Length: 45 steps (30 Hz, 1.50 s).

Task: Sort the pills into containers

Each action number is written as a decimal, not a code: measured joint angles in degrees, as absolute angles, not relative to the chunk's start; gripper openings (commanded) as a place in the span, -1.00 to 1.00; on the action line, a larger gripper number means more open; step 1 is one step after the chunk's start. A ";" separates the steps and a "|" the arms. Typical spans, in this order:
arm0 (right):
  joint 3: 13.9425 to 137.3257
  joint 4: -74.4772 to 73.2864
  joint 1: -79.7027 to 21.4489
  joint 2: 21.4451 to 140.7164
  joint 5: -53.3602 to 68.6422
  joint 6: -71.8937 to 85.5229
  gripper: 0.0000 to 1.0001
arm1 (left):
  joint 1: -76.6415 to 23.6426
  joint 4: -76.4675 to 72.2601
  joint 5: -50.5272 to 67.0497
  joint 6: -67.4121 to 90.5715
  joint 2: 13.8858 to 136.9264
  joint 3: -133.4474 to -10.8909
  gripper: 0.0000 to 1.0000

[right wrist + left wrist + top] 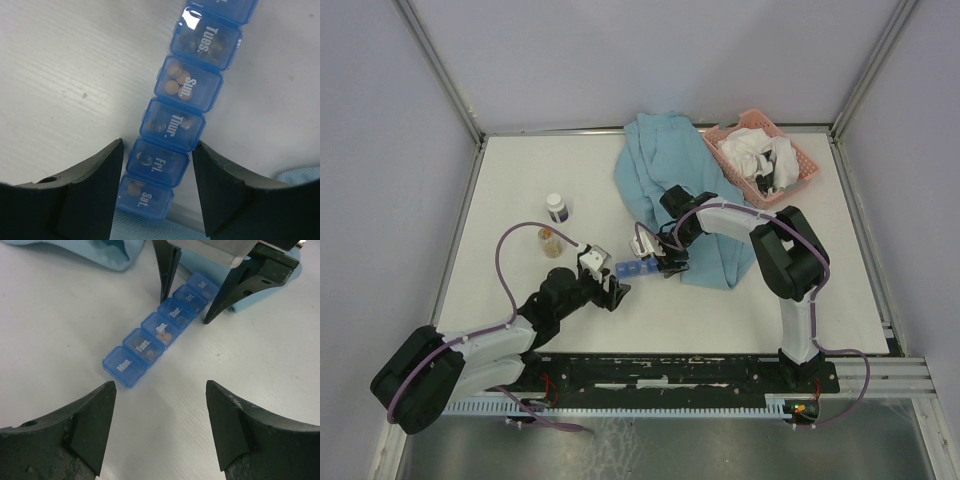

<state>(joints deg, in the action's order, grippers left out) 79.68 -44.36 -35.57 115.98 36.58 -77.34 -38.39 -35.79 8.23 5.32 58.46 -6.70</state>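
The right pincer (157, 167) straddles the blue strip of containers (172, 125) at its Fri. compartment, with one of its fingers (95, 185) close on each side; whether they press it cannot be told. The strip lies on the white tabletop (65, 75), its lids labelled Tues., Sun., Thur., Fri., Sat. Tan pills (176, 80) show through the Sun. lid. Light-blue cloth (300, 176) reaches the Sat. end.

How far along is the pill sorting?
Mostly done, it seems: pills show in the Tues, Sun, Thur, Fri and Sat compartments of the blue organiser, lids down. The right gripper straddles its Fri end; left gripper hangs open by Mon. Mon's contents are hidden; a jar with tan contents stands aside.
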 measured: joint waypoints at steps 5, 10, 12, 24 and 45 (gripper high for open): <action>80.60 -50.15 -35.57 116.03 36.62 -83.59 0.03 | -39.55 -40.95 12.21 5.28 56.77 -1.65 0.56; 81.06 -54.11 -35.55 116.09 36.42 -87.70 0.00 | -42.39 -42.46 12.32 2.74 52.29 -0.67 0.56; 81.34 -55.53 -35.48 116.22 36.38 -89.08 -0.02 | -43.66 -43.77 11.97 1.10 51.05 -0.67 0.56; 81.65 -58.52 -34.68 116.38 36.18 -91.53 0.09 | -54.06 -45.60 2.44 -7.40 59.68 -0.75 0.54; 81.62 -56.51 -35.14 116.40 38.04 -88.64 0.39 | -54.52 -44.31 -1.37 -12.14 71.61 -5.26 0.45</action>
<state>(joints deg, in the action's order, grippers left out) 81.62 -56.51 -35.14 116.40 38.04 -88.64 -54.52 -44.31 -1.37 -12.14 71.61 -5.26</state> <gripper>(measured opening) 0.692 0.731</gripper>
